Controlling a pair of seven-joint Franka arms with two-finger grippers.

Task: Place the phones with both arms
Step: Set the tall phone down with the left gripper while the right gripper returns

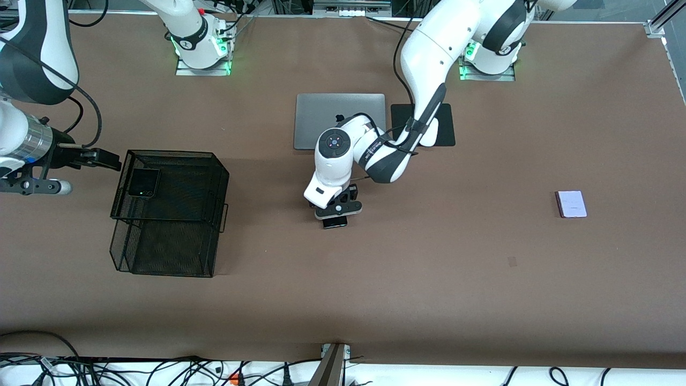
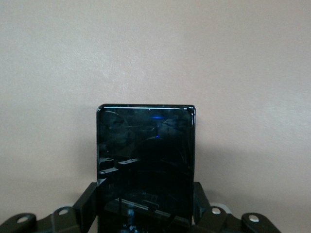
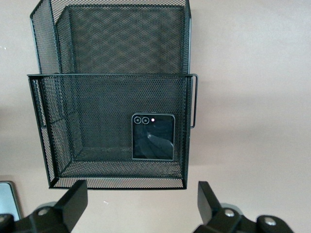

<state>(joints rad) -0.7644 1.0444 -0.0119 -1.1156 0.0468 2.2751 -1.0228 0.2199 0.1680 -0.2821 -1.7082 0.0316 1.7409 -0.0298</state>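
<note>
Putting-down step: left gripper (image 1: 336, 219) is down on the table, fingers (image 2: 86, 204) straddling the long black phone (image 2: 146, 165), apparently pinching it. Right gripper (image 3: 141, 206) waits spread beside the mesh basket (image 1: 214, 177) holding the small black phone (image 3: 153, 137). Pink phone (image 1: 571, 203) lies well apart from both. Next likely: open, leave it on the table.

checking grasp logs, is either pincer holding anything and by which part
The left pincer grips the long black phone by its two long edges near one end. The right pincer is open, holding nothing.
</note>
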